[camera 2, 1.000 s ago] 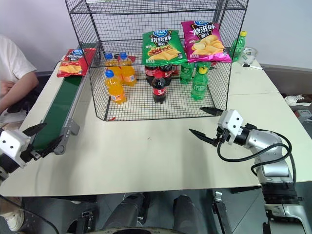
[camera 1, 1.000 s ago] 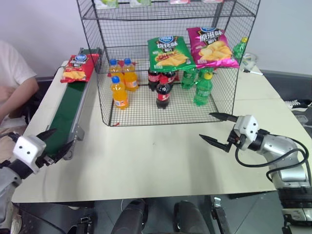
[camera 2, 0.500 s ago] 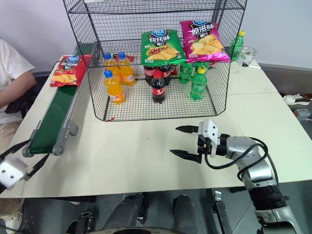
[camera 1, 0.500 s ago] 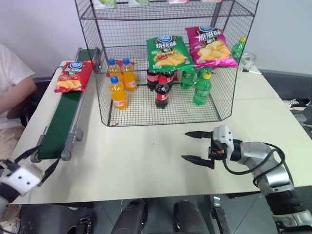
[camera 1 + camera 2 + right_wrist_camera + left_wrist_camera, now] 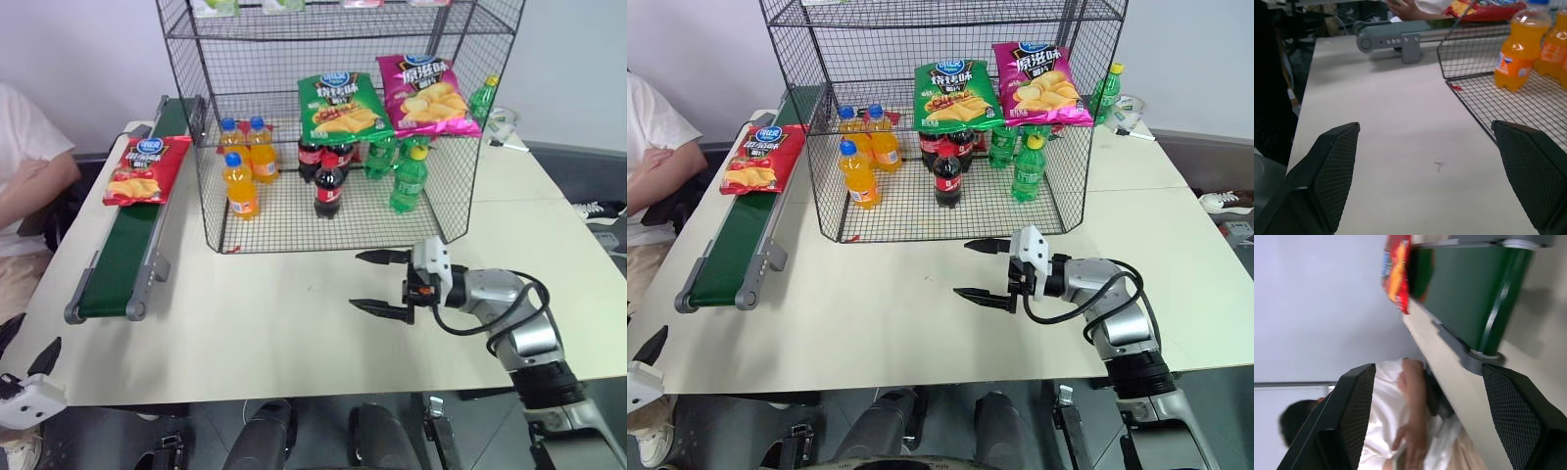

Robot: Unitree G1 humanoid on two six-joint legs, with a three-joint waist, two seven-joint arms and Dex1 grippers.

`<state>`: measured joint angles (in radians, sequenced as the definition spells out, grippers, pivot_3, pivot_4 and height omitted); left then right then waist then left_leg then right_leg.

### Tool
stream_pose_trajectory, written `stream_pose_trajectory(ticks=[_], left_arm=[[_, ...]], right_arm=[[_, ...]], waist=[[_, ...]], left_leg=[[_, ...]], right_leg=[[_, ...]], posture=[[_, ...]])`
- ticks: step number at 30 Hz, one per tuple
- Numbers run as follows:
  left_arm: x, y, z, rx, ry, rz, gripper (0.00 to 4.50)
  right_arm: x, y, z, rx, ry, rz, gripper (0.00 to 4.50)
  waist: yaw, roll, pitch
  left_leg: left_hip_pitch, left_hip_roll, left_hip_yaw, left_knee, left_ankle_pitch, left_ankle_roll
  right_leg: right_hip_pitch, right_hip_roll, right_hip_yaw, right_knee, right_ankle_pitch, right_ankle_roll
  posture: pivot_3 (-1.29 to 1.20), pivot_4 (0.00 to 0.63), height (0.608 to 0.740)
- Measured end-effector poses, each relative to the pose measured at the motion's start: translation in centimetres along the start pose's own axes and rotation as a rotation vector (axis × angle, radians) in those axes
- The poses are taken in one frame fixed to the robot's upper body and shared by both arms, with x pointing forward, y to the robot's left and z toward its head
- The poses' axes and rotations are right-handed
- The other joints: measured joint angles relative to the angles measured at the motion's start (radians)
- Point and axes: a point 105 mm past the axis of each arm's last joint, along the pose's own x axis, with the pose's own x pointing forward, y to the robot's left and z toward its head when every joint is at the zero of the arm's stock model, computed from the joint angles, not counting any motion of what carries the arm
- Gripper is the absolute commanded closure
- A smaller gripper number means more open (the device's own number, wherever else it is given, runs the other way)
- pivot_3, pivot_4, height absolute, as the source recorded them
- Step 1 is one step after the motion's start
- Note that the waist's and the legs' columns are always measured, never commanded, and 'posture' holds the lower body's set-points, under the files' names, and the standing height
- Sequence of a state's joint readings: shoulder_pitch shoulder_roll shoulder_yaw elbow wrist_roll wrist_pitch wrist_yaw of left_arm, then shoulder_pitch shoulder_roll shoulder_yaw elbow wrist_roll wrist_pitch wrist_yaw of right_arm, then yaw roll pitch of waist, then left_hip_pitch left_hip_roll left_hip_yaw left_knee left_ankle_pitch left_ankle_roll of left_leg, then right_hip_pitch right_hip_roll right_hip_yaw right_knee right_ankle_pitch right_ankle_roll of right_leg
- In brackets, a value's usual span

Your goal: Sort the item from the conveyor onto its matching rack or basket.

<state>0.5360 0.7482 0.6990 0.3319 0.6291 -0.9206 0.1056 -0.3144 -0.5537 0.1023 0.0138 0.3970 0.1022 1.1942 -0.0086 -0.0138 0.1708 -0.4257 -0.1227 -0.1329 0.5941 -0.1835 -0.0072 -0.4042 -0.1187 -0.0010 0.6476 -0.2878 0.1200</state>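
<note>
The flat red chip bag (image 5: 140, 169) has ridden down the dark-green conveyor belt (image 5: 122, 257); your wide-open, empty right hand (image 5: 384, 283) has swung leftward, your open left hand (image 5: 27, 375) has dropped back.

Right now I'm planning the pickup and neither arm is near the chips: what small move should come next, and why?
Probably bring the left gripper up toward the conveyor. The red chip bag lies on the belt, untouched, on the left side; the left gripper hangs open off the table's near corner, while the right gripper is open over bare table in front of the rack.

Red chip bag (image 5: 755, 157) flat on green conveyor (image 5: 737, 241); right tool (image 5: 982, 270) spread wide, empty.
</note>
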Motion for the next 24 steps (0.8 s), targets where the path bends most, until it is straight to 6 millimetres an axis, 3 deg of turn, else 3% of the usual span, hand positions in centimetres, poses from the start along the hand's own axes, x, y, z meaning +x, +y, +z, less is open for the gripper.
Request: stream_pose_trajectory(ticks=[5,14,24], left_arm=[[1.0,-1.6,1.2,-0.032,-0.048,-0.016,0.93],[1.6,-1.9,1.3,-0.023,-0.057,-0.011,0.93],[2.4,-2.1,1.3,-0.015,-0.062,-0.003,0.93]], right_arm=[[0.4,0.2,0.0,0.005,-0.01,0.007,0.0],[0.5,1.8,-0.4,0.052,0.001,0.072,0.0],[1.0,1.6,0.1,0.051,-0.023,0.053,0.0]], waist=[[-0.001,0.0,0.0],[-0.002,0.0,0.0],[0.0,0.0,0.0]], left_leg=[[0.0,0.0,0.0,0.0,0.0,0.0],[0.0,0.0,0.0,0.0,0.0,0.0],[0.0,0.0,0.0,0.0,0.0,0.0]], right_leg=[[0.0,0.0,-0.001,0.0,0.002,0.003],[0.0,0.0,-0.001,0.001,0.002,0.004],[0.0,0.0,-0.001,0.001,0.002,0.004]], posture=[[0.0,0.15,0.74],[0.0,0.15,0.74],[0.0,0.15,0.74]])
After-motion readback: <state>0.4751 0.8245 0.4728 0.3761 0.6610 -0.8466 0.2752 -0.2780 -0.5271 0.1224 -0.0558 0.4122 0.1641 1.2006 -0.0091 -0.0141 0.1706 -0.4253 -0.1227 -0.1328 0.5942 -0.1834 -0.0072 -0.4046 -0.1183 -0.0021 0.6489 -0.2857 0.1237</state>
